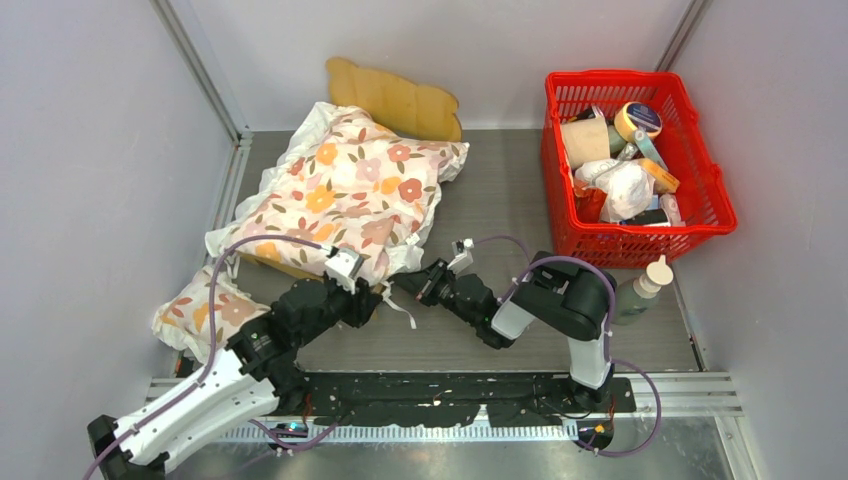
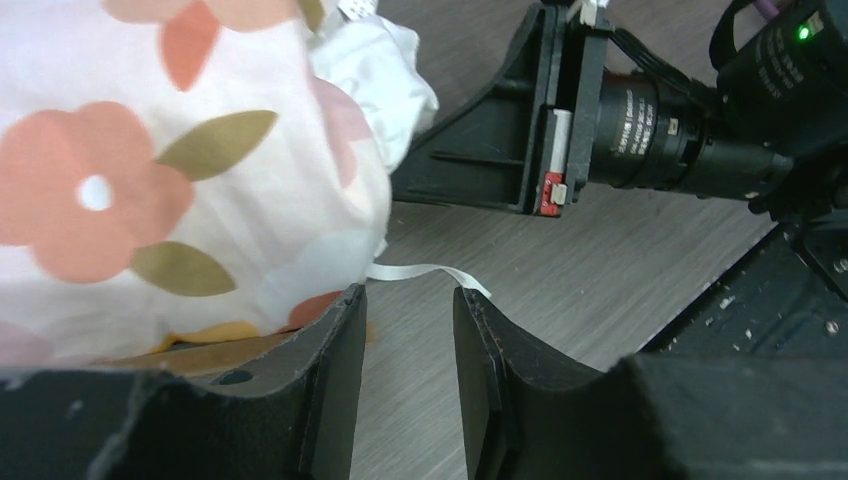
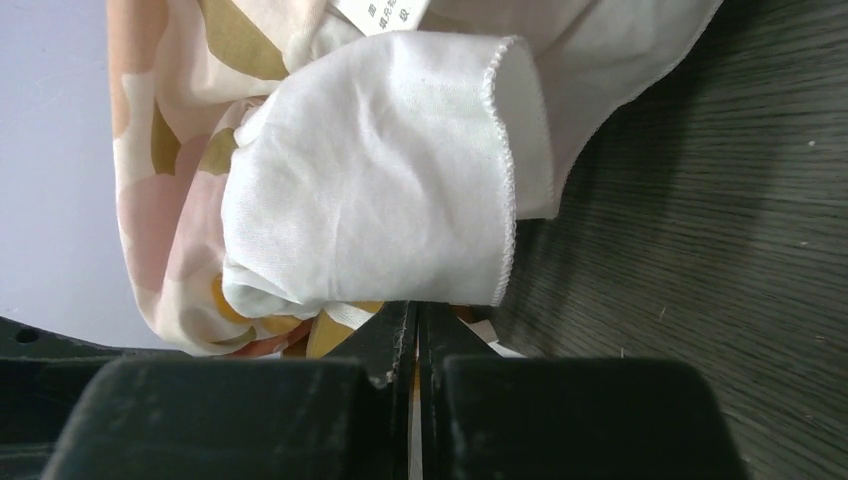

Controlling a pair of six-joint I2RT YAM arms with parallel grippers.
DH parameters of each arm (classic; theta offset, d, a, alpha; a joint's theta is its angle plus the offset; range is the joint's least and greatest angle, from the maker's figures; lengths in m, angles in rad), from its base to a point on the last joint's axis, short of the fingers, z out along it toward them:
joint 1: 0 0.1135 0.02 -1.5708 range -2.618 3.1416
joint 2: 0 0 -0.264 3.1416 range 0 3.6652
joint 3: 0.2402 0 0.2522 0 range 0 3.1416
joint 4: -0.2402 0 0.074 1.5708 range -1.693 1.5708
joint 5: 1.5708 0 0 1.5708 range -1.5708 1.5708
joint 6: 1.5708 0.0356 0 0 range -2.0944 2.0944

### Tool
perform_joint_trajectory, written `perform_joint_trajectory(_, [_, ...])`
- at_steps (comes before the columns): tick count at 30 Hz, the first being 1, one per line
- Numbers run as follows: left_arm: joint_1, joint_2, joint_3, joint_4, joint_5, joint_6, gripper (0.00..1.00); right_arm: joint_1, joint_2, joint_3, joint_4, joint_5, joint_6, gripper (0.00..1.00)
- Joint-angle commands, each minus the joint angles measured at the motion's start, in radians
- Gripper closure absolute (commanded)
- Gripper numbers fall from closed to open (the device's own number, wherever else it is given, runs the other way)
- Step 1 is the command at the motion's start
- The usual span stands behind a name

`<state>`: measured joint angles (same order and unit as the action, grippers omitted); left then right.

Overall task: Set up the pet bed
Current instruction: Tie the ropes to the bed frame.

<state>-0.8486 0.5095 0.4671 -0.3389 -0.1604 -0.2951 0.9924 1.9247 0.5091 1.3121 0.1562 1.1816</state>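
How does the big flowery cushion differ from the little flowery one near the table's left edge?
Size: the big cushion is much larger than the little cushion. Place: the big cushion lies on the pet bed, hiding most of it, while the little cushion lies on the table off the bed's near left corner. Both share the same white fabric printed with orange and pink flowers.

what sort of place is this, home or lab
Likely a robot test cell, not a home: grey panel walls box in the table, the left arm and right arm are bolted at its near edge, and a red basket of props sits near the pet bed.
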Motion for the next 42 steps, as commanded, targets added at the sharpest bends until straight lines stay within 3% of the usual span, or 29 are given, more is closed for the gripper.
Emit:
perform_joint_trajectory(1, [-0.003,0.1,0.022,0.035,0.138,-0.068,0.6,-0.005,-0.043,-0.018,0.077,0.029,-0.026,0.95])
perform_joint_trajectory(6, [-0.014,0.27,0.106,-0.061,0.151,-0.125,0.59,-0.009,-0.079,-0.038,0.061,0.041,-0.056,0.95])
perform_joint_trajectory(13, [-0.174,0.4,0.097,-0.015,-0.15,-0.222,0.56,-0.019,-0.139,-0.053,0.018,0.037,-0.112,0.95])
perform_joint_trajectory(24, [-0.305,0.634,0.153,-0.01,-0.526,-0.365,0.45,-0.031,-0.146,-0.069,0.044,-0.001,-0.153,0.95])
perform_joint_trajectory(36, [-0.308,0.729,0.114,0.181,-0.66,-0.347,0.37,-0.043,-0.129,-0.074,0.09,-0.044,-0.151,0.95])
perform_joint_trajectory(42, [-0.311,0.774,0.137,0.108,-0.725,-0.46,0.39,-0.044,-0.136,-0.076,0.091,-0.05,-0.161,0.95])
